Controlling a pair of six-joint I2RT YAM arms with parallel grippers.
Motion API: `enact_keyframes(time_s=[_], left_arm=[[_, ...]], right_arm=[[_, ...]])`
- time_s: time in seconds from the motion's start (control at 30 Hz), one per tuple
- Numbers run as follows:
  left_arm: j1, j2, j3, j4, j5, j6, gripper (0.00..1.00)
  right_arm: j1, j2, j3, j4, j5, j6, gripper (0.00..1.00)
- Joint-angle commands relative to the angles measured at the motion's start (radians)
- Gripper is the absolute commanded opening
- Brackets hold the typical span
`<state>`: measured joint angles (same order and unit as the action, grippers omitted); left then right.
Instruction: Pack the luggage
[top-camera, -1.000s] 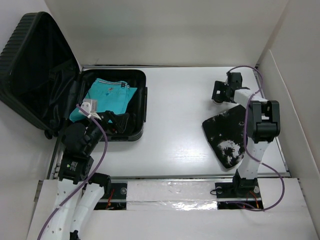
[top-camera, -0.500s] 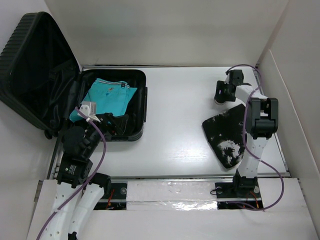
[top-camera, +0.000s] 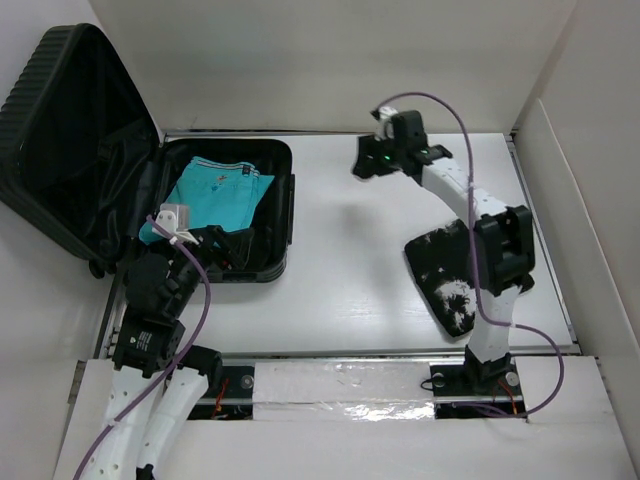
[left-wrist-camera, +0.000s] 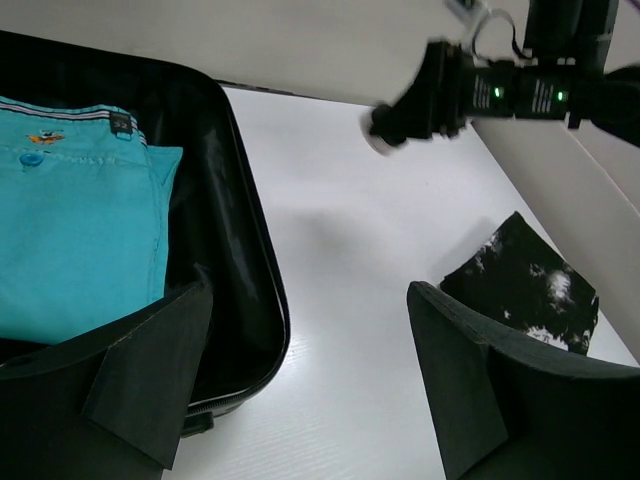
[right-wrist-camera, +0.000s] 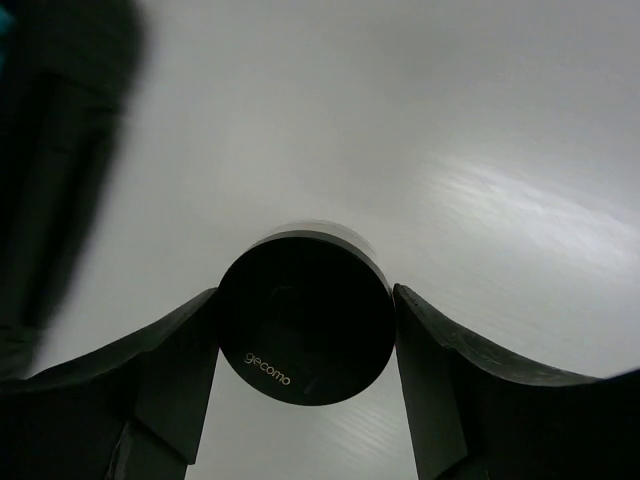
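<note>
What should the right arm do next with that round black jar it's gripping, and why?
Probably carry it left until it is above the open suitcase. The right gripper is shut on the gecomo jar over the bare table, short of the suitcase, which has free lining beside the folded teal garment.

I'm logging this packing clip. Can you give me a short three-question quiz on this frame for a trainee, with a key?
1. True or false: the suitcase has its lid shut.
2. What is the right gripper holding? A) a round black jar B) a teal garment C) nothing
3. Fill in: the speckled black cloth lies beside the ____ arm.

Key: 1 false; 2 A; 3 right.
</note>
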<state>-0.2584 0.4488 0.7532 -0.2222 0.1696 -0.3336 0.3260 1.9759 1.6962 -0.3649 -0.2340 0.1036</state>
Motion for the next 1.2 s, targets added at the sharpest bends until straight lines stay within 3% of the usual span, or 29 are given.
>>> enact_keyframes(time_s=[0.0, 0.03, 0.07, 0.13, 0.2, 0.33, 0.43, 0.47, 0.53, 0.57, 0.63, 0.7, 0.8, 0.93, 0.97, 1.03, 1.07, 1.17], left_arm=[[-0.004, -0.018, 0.026, 0.04, -0.022, -0.01, 0.76], [-0.004, -0.015, 0.025, 0.041, -0.022, -0.01, 0.76], [0.005, -0.012, 0.025, 0.04, -0.027, -0.013, 0.76], [0.014, -0.013, 0.023, 0.041, -0.028, -0.015, 0.76], [0.015, -0.018, 0.015, 0.044, -0.028, -0.019, 0.76], [0.024, -0.012, 0.009, 0.056, -0.022, -0.022, 0.76], [0.024, 0.005, 0.005, 0.075, 0.008, -0.021, 0.68], [0.024, 0.014, 0.005, 0.08, 0.022, -0.021, 0.64], [0.036, 0.034, 0.002, 0.092, 0.044, -0.021, 0.49], [0.036, 0.042, 0.0, 0.099, 0.065, -0.024, 0.46], [0.036, 0.066, 0.0, 0.116, 0.087, -0.028, 0.33], [0.036, 0.085, 0.001, 0.135, 0.117, -0.036, 0.27], [0.036, 0.126, 0.003, 0.155, 0.169, -0.038, 0.14], [0.036, 0.204, 0.011, 0.173, 0.22, -0.056, 0.0], [0.036, 0.232, 0.017, 0.173, 0.226, -0.074, 0.0], [0.024, 0.249, 0.017, 0.184, 0.232, -0.09, 0.0], [0.012, 0.255, 0.017, 0.19, 0.225, -0.099, 0.0], [-0.002, 0.277, 0.011, 0.205, 0.234, -0.122, 0.0]], right_arm=[[0.157, 0.041, 0.313, 0.084, -0.169, 0.056, 0.67], [0.183, 0.07, 0.391, 0.084, -0.2, 0.068, 0.74], [0.221, 0.131, 0.531, 0.072, -0.209, 0.074, 0.97], [0.231, 0.175, 0.612, 0.057, -0.25, 0.085, 1.0], [0.231, 0.155, 0.587, 0.089, -0.269, 0.091, 1.0], [0.165, -0.011, 0.236, 0.282, -0.251, 0.126, 1.0], [0.143, -0.129, 0.012, 0.342, -0.233, 0.102, 0.87], [0.131, -0.165, -0.106, 0.389, -0.214, 0.09, 0.55], [0.122, -0.271, -0.212, 0.412, -0.139, 0.058, 0.27], [0.11, -0.302, -0.26, 0.42, -0.117, 0.048, 0.12], [0.088, -0.386, -0.39, 0.422, -0.053, 0.031, 0.09], [0.046, -0.436, -0.516, 0.414, 0.011, 0.03, 0.09], [-0.026, -0.508, -0.636, 0.405, 0.11, 0.039, 0.17], [-0.096, -0.575, -0.786, 0.405, 0.128, 0.035, 0.38], [-0.096, -0.598, -0.823, 0.391, 0.162, 0.036, 0.51], [-0.107, -0.624, -0.843, 0.341, 0.232, 0.038, 0.61], [-0.107, -0.641, -0.881, 0.324, 0.266, 0.041, 0.71], [-0.107, -0.719, -0.949, 0.322, 0.334, 0.086, 0.79]])
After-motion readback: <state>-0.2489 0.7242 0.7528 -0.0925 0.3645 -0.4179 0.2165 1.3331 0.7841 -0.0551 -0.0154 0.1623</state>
